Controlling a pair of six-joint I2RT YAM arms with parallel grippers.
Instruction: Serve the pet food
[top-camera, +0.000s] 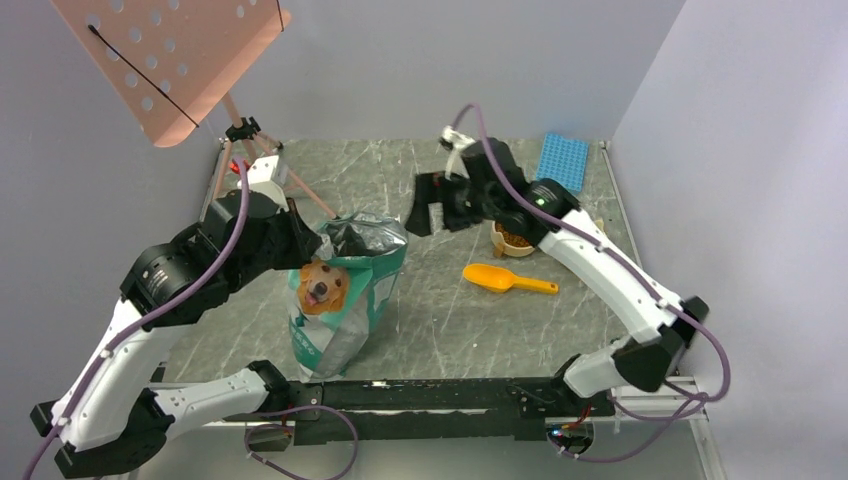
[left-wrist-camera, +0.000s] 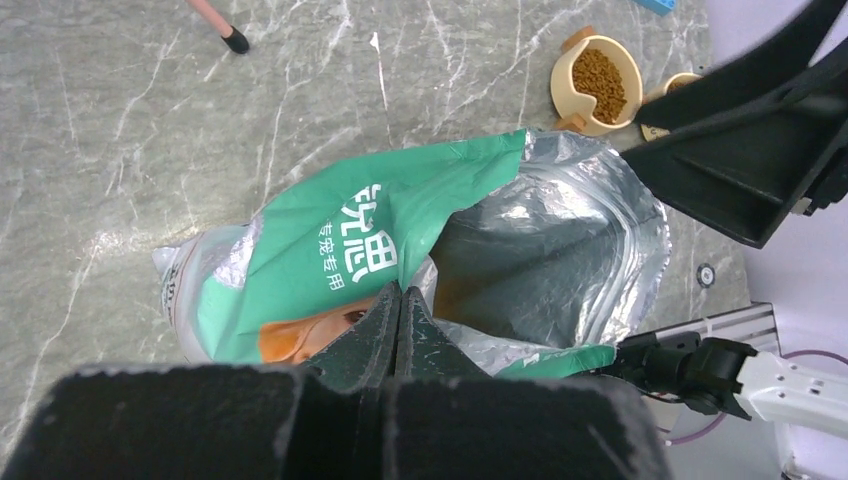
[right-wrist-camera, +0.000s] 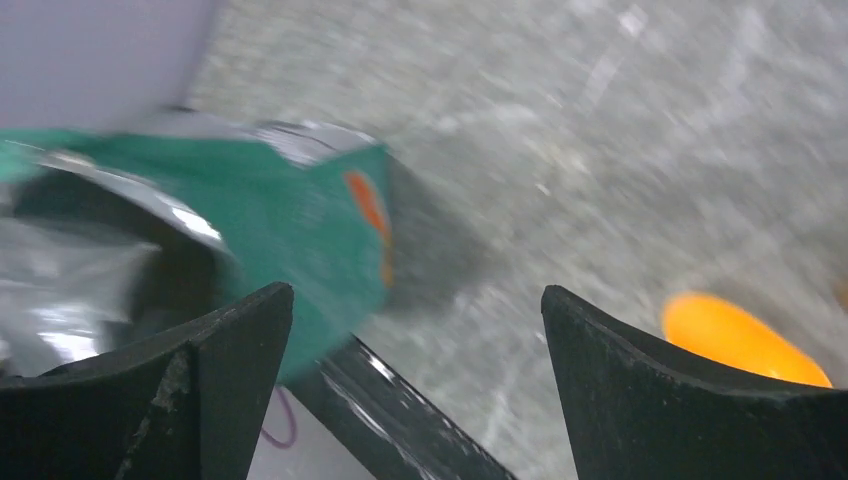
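One table (top-camera: 430, 320). One green-silver bag (top-camera: 345, 300) with a dog picture stands upright near the near edge, left of middle, mouth open. One stand (top-camera: 180, 60) with a pink perforated board at the far left corner. One blue tray (top-camera: 562, 160) at the far right corner. One orange scoop (top-camera: 495, 278) lies flat, right of middle. One beige bowl (left-wrist-camera: 558, 85) sits just beyond the scoop, toward the right edge. A second bowl (left-wrist-camera: 672, 82) beside it is mostly hidden by your right arm. The pet food (left-wrist-camera: 598, 80) is a brown heap in the first bowl.

Your left arm reaches over the bag, left tool (left-wrist-camera: 400, 300) clenched on its rim. Your right arm is stretched over the bowls, right tool (right-wrist-camera: 415, 295) released, jaws wide, holding nothing.
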